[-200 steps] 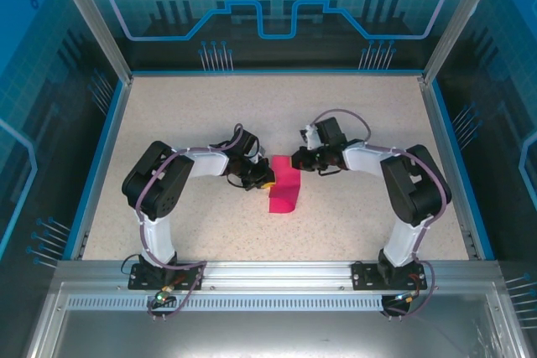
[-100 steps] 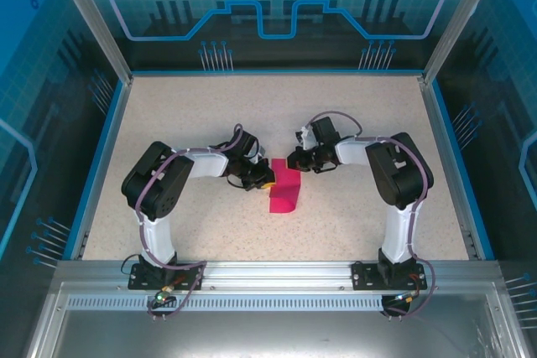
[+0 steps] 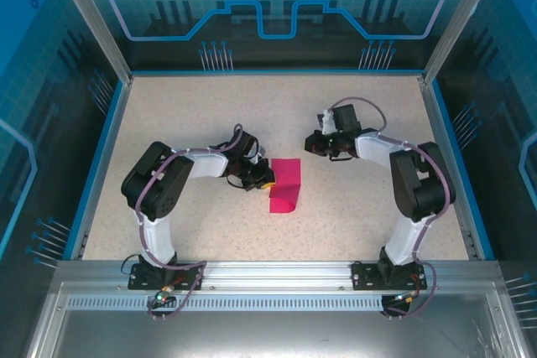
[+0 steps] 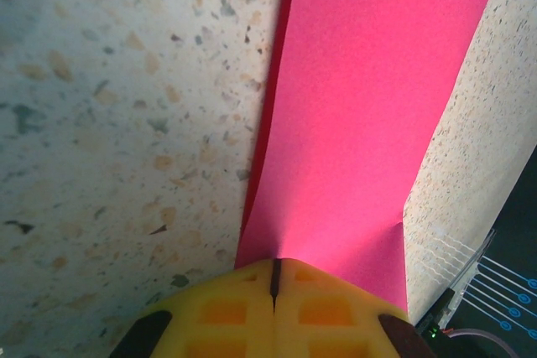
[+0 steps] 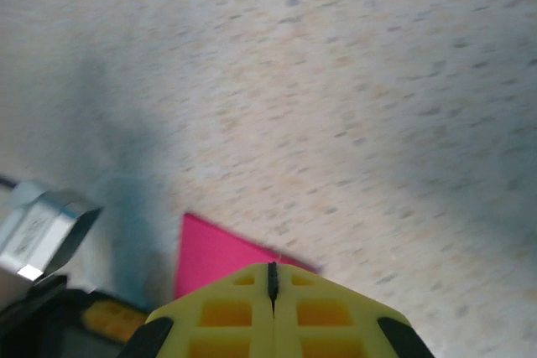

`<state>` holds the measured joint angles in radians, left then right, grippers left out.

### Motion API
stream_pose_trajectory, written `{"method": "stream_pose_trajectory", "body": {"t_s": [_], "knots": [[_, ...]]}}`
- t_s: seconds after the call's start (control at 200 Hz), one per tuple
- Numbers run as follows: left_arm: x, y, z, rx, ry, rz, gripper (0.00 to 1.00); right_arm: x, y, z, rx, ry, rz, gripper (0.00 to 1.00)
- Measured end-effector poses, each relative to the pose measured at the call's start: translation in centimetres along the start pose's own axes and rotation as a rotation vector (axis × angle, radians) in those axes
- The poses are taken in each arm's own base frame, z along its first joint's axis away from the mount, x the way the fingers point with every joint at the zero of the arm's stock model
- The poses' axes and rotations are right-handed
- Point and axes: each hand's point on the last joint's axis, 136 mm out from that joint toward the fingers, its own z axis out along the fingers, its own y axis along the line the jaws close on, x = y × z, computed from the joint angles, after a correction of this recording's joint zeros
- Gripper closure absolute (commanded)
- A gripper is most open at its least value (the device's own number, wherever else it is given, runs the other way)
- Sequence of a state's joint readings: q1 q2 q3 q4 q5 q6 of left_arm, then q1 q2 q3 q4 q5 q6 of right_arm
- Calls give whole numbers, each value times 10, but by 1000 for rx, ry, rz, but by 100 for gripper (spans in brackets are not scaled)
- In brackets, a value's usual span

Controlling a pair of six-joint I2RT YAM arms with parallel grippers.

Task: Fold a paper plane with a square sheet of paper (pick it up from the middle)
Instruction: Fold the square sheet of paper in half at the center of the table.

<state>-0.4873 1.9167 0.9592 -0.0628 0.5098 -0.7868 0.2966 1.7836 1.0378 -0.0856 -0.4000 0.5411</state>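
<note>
Sheet (image 3: 285, 184) lay mid-bench (image 3: 210, 115), folded to a strip, near end curling up. Left tool (image 3: 263, 179) was closed, tips down on the sheet's left edge, likely pinning it so the crease set. Right tool (image 3: 312, 145) was closed and empty, clear of the sheet's far-right corner. Open bench all round, with its edges well apart.

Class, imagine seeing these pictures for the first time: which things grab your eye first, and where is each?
The magenta-pink sheet of paper, folded into a strip, jumps out against the middle of the pale speckled table. The left gripper, shut, has its yellow tips at the paper's left edge. The right gripper, also shut, hangs apart from the paper, off its far right corner.
</note>
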Motion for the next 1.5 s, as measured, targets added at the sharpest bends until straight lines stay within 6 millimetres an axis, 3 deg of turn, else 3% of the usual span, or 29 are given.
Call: {"method": "stream_pose_trajectory", "body": {"t_s": [0.08, 0.185, 0.31, 0.395, 1.055, 1.26, 1.5], "knots": [[0, 0, 0, 0, 0, 1, 100, 20, 20, -3, -26, 20, -17, 100], [0, 0, 0, 1, -2, 5, 100, 61, 35, 3, -42, 92, -16, 100], [-1, -1, 0, 4, -5, 8, 100, 107, 32, 15, -32, 184, 19, 100], [-1, -1, 0, 6, -6, 10, 100, 123, 28, 19, -22, 214, 40, 100], [-1, -1, 0, 12, -21, 20, 100, 143, 16, 25, -30, 236, 55, 100], [-2, -1, 0, 19, -26, 26, 100, 151, 14, 15, -39, 246, 31, 100], [-2, -1, 0, 23, -29, 27, 100, 145, 41, 16, -92, 270, -18, 100]]}}
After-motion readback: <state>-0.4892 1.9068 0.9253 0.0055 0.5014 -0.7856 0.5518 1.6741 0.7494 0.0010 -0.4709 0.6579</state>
